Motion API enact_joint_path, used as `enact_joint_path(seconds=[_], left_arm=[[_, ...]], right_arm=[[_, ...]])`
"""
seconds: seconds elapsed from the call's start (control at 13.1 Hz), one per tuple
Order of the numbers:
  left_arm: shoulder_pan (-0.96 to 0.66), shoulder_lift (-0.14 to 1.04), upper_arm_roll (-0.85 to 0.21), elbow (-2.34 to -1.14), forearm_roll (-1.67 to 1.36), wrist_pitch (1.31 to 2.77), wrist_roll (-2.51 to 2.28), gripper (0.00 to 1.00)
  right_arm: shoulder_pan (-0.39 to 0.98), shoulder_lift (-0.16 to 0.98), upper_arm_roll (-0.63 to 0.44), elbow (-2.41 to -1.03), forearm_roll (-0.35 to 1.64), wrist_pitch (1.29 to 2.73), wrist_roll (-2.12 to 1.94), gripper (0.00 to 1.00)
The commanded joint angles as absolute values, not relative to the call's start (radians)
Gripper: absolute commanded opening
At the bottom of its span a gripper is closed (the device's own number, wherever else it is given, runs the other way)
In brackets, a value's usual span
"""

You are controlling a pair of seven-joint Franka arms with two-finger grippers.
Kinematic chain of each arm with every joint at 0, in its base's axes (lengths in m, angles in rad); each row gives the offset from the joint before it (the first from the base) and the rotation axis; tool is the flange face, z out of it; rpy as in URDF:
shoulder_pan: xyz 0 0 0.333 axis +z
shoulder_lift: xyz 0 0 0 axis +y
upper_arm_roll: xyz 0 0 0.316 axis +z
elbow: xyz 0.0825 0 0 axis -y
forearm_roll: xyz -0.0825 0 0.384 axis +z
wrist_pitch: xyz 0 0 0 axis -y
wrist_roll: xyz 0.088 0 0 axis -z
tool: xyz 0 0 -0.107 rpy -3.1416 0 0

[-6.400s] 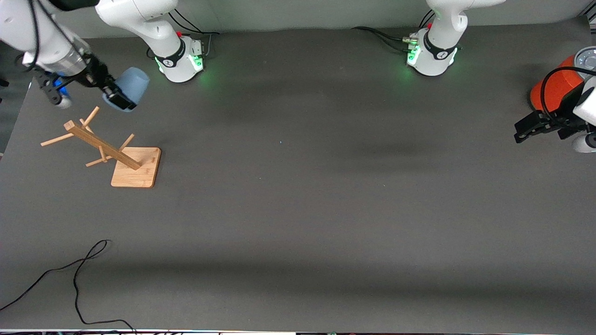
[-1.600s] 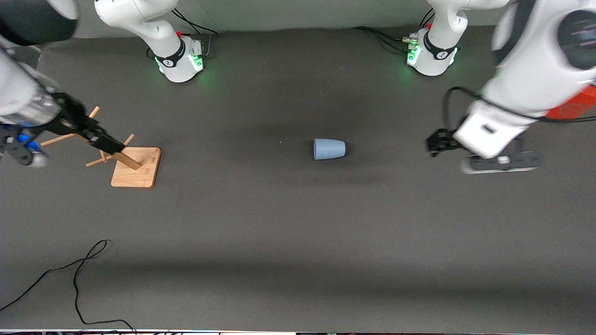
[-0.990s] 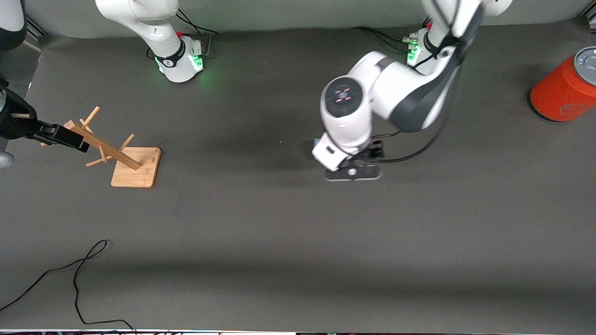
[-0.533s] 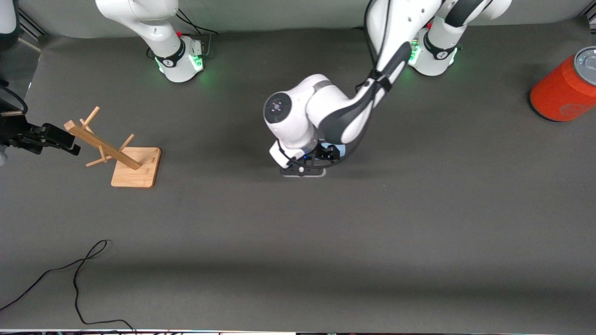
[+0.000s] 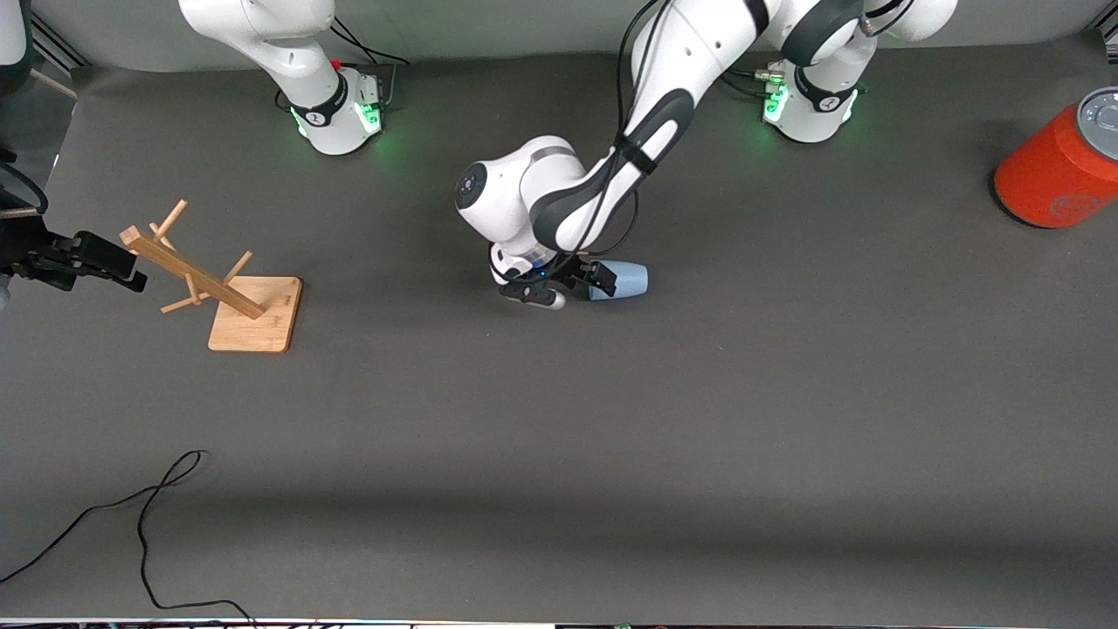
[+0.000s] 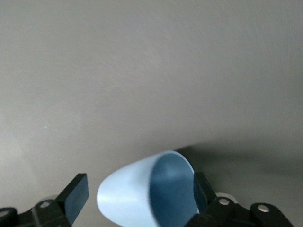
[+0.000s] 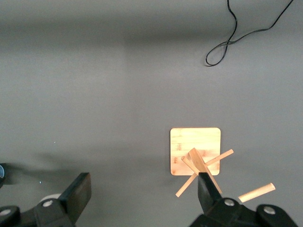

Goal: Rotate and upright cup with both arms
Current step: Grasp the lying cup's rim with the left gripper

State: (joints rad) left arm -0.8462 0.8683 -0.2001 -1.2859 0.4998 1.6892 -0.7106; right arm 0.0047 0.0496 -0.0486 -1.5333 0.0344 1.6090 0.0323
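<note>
Here the cup (image 5: 622,279) is seen as a small pale-blue tapered tumbler, matte, lying on its side on the dark table (image 5: 699,419) near the middle, its wider rim turned toward the right arm's end. Its darker blue inside is shown only in the left wrist view (image 6: 173,191), where nothing is seen in it. The left gripper (image 5: 583,278) hovers over the table at the rim end, fingers spread wide on either side of the cup without pinching it; 1 finger (image 6: 75,197) stands clear of the wall, the other (image 6: 201,191) lies close by the rim. The right gripper (image 5: 100,262), also spread, hangs beside the wooden rack (image 5: 218,293), which is viewed from above by the right wrist camera (image 7: 196,156). An orange cylinder (image 5: 1052,170) with a grey lid stands at the left arm's end.
</note>
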Motion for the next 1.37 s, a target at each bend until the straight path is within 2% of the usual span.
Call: enact_joint_path(seconds=[0.0, 0.15, 0.23, 0.3, 0.53, 0.91, 1.14, 1.3], left_arm=[[-0.871, 0.884, -0.183, -1.259, 0.529, 1.628, -0.583, 0.98], [-0.870, 0.887, -0.183, -1.262, 0.543, 1.618, -0.537, 0.92], [-0.871, 0.887, -0.181, -1.261, 0.546, 1.606, -0.505, 0.83], [-0.871, 0.888, -0.181, -1.261, 0.569, 1.588, -0.464, 0.69], [-0.870, 0.896, -0.179, -1.261, 0.594, 1.577, -0.376, 0.00], [-0.859, 0.865, -0.173, -1.244, 0.586, 1.531, -0.316, 0.00], [-0.810, 0.836, -0.160, -1.088, 0.534, 1.384, -0.327, 0.00], [-0.717, 0.737, -0.156, -1.042, 0.395, 1.370, -0.394, 0.00]], right_arm=[[0.023, 0.023, -0.067, -1.562, 0.032, 1.621, 0.008, 1.00], [0.023, 0.023, -0.067, -1.562, 0.032, 1.621, 0.008, 1.00], [0.023, 0.023, -0.066, -1.563, 0.032, 1.618, 0.008, 1.00], [0.023, 0.025, -0.066, -1.565, 0.032, 1.618, 0.008, 1.00], [0.023, 0.026, -0.067, -1.565, 0.032, 1.623, 0.005, 1.00], [0.021, 0.020, -0.069, -1.588, 0.032, 1.631, -0.057, 1.00], [0.021, 0.020, -0.067, -1.585, 0.032, 1.623, -0.055, 1.00], [0.023, 0.021, -0.067, -1.583, 0.032, 1.618, -0.054, 1.00]])
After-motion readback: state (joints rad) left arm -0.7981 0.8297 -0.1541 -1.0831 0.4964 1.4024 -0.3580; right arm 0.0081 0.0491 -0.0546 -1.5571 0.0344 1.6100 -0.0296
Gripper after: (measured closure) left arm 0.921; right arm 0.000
